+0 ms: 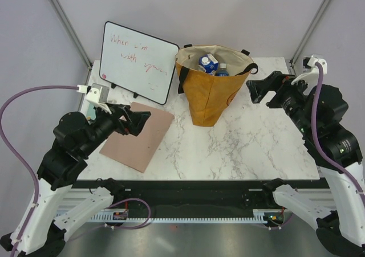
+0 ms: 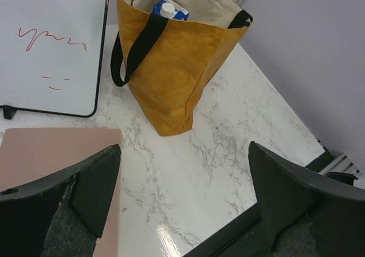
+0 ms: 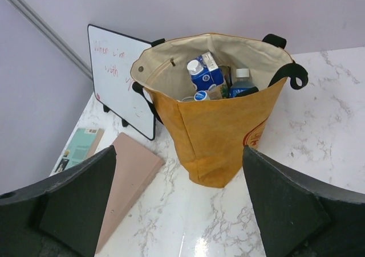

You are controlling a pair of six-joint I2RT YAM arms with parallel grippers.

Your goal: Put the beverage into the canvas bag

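The mustard-brown canvas bag (image 1: 208,97) stands upright at the back middle of the marble table, its cream-lined mouth open. Inside it are beverages: a blue and white carton (image 3: 202,73), a clear bottle with a white cap (image 3: 242,83) and another blue-labelled cap (image 3: 200,96). The left wrist view shows only the carton top (image 2: 169,9) above the bag's rim (image 2: 171,69). My left gripper (image 1: 140,122) hovers open over the pink board, left of the bag, holding nothing. To the right of the bag's handle my right gripper (image 1: 254,90) stands wide open and empty, apart from the bag (image 3: 222,137).
A whiteboard (image 1: 137,60) with red writing leans at the back left, close to the bag. A pink flat board (image 1: 137,136) lies on the table's left part. A teal booklet (image 3: 77,149) lies beyond the board. Grey walls close in behind the table.
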